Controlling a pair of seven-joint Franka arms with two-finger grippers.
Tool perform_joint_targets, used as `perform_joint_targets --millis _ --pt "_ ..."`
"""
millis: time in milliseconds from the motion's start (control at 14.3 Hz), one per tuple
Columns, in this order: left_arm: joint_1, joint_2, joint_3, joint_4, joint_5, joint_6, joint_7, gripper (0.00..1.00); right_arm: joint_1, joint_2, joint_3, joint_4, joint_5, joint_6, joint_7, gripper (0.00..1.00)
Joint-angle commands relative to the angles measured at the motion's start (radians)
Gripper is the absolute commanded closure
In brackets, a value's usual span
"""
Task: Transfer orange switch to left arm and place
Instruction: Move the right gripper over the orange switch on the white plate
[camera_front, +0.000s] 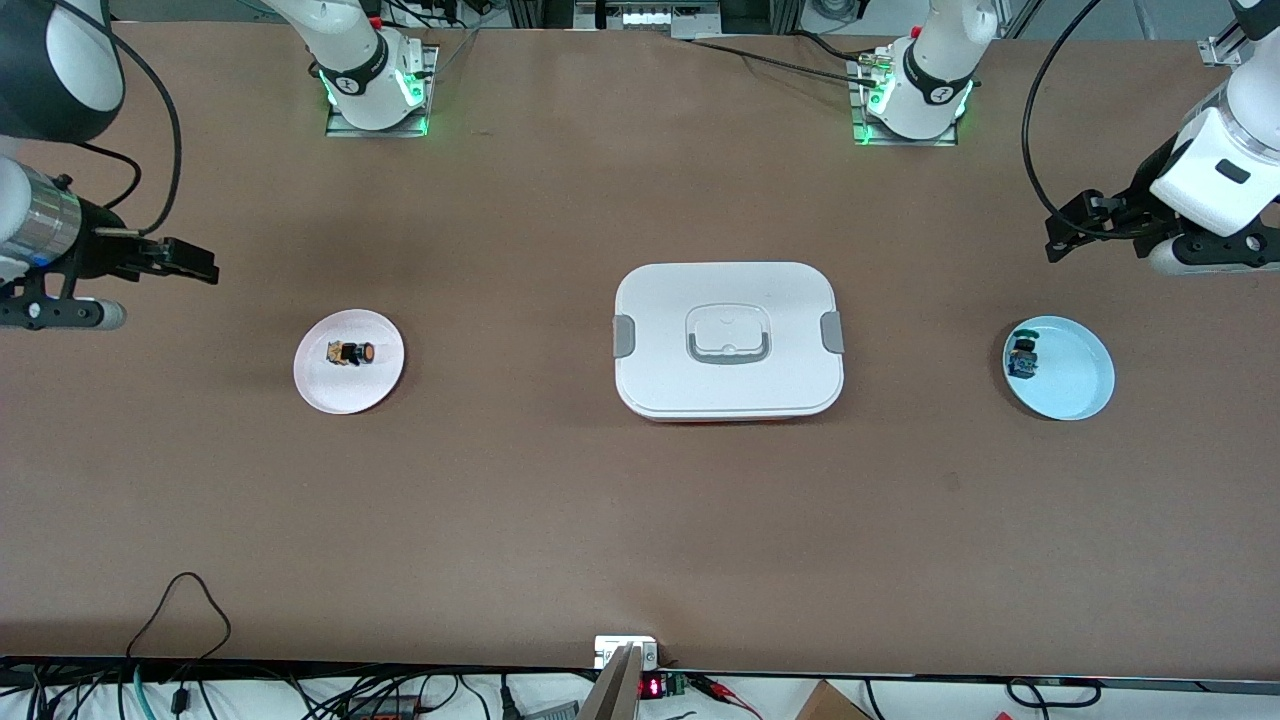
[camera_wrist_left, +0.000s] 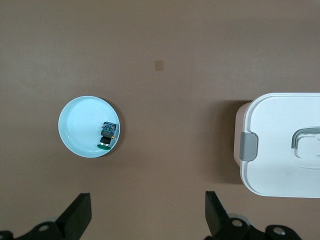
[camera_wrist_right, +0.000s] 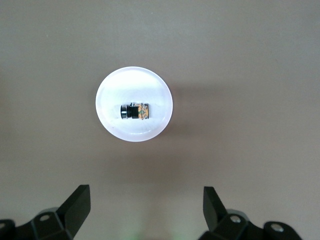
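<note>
Switch (camera_front: 352, 353): on pink plate (camera_front: 325, 395), by my right jaws (camera_front: 190, 262); open
Box (camera_front: 728, 340): mid-desk, blocking
Left jaws (camera_front: 1070, 232): open, waiting

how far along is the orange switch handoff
Nothing looks done yet. The orange switch lies on the pink plate at the right arm's end. Right gripper and left gripper both hang open and empty. Pickup, handoff around the box, and placing all remain.
</note>
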Motion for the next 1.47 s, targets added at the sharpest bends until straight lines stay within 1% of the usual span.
perform_joint_targets --millis 0,350,560,630,770,1120,1399 --pt "0.002 0.009 -0.002 0.023 0.020 -0.013 -0.004 0.00 0.000 0.041 0.000 -0.001 -0.004 0.048 0.002 0.00" --pt "0.002 0.009 -0.002 0.023 0.020 -0.015 -0.004 0.00 0.006 0.121 0.001 -0.008 -0.009 0.160 -0.004 0.00" --pt "0.002 0.009 0.000 0.023 0.020 -0.015 -0.004 0.00 0.012 0.173 0.001 -0.013 -0.006 0.190 -0.004 0.00" --pt "0.002 0.009 -0.002 0.023 0.020 -0.015 -0.004 0.00 0.016 0.178 0.001 -0.031 -0.007 0.212 -0.007 0.00" --pt "0.003 0.009 -0.002 0.023 0.020 -0.015 -0.004 0.00 0.020 0.182 0.001 -0.099 -0.004 0.284 -0.005 0.00" --pt "0.009 0.009 0.001 0.023 0.020 -0.015 -0.004 0.00 0.056 0.178 0.001 -0.287 0.000 0.522 0.002 0.00" --pt "0.022 0.015 0.000 0.023 0.020 -0.015 -0.004 0.00 0.062 0.182 0.003 -0.375 0.003 0.627 0.002 0.00"
